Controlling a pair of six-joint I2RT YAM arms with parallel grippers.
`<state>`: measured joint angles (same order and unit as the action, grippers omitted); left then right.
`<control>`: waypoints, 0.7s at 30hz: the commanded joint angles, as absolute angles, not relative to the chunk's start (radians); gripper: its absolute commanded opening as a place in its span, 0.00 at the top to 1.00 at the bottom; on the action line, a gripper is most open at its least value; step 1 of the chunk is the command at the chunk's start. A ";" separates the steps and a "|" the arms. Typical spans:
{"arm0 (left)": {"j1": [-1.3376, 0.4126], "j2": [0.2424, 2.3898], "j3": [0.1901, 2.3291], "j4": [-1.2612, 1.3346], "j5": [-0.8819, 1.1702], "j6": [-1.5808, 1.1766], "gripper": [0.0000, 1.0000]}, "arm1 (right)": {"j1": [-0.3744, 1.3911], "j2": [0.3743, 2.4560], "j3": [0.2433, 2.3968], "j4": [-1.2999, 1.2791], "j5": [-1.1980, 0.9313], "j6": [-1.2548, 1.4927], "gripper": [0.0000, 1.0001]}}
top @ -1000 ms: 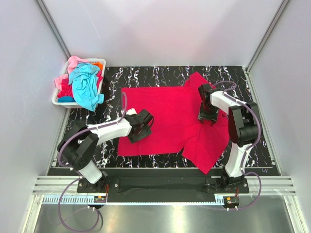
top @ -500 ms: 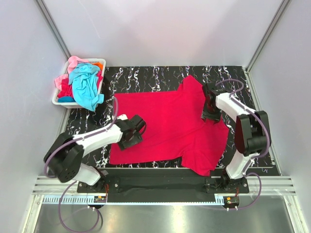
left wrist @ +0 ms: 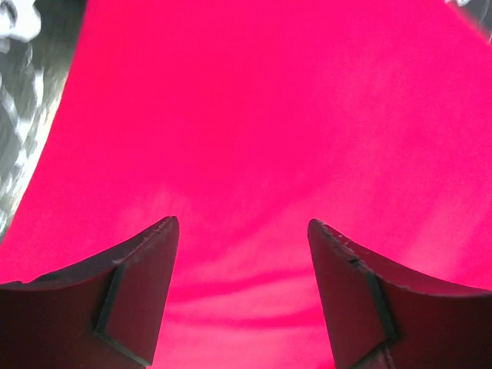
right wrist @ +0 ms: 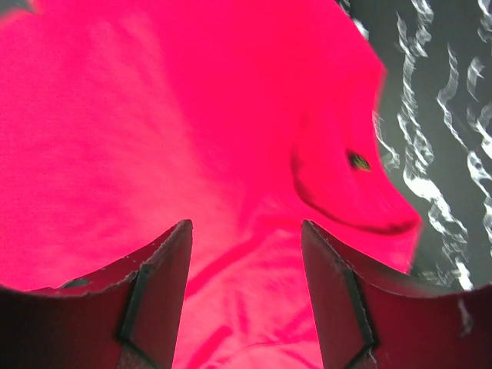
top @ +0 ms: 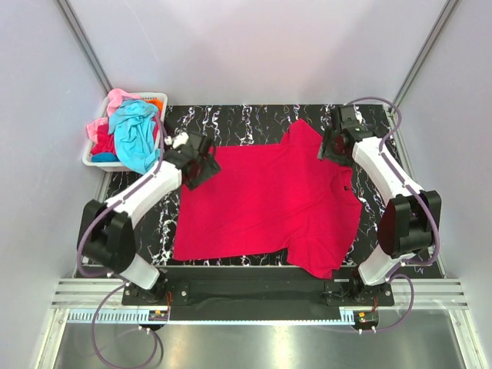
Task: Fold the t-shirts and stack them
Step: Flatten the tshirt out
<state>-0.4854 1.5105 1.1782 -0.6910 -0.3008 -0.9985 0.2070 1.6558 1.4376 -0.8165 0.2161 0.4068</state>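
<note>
The crimson-red t-shirt [top: 265, 204] lies spread flat on the black marbled table, and it fills the left wrist view [left wrist: 254, 123] and the right wrist view [right wrist: 154, 131]. My left gripper [top: 201, 171] is open over the shirt's far left corner, with nothing between its fingers [left wrist: 242, 231]. My right gripper [top: 332, 150] is open over the shirt's far right part near the collar [right wrist: 350, 196], also empty [right wrist: 244, 231]. More t-shirts, turquoise [top: 135, 137] and pink [top: 117, 100], are heaped in the white basket.
The white plastic basket [top: 90, 160] stands at the far left, off the table's corner. Bare marbled table [top: 238, 119] shows behind the shirt and along the right edge [right wrist: 453, 115]. Grey walls close in on both sides.
My left gripper moved from the shirt's near left edge to its far left corner. My right gripper moved a little farther back. The shirt lies much as it did just before.
</note>
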 commanded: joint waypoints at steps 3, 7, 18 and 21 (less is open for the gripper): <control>-0.296 1.650 1.293 -0.522 -0.127 -0.920 0.33 | 0.135 1.640 1.482 -0.631 0.014 0.358 0.34; -0.244 1.827 1.457 -0.518 -0.138 -0.876 0.44 | 0.106 1.730 1.500 -0.508 -0.070 0.350 0.28; -0.144 2.121 1.766 -0.627 -0.362 -0.902 0.51 | 0.087 1.959 1.660 -0.442 -0.215 0.350 0.28; -0.137 2.141 1.786 -0.660 -0.411 -0.902 0.50 | 0.086 2.003 1.681 -0.434 -0.247 0.356 0.28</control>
<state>-0.1513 2.1391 1.7248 -0.6178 -0.3016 -0.8913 0.0914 1.9865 1.6180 -0.4870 -0.1749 0.3622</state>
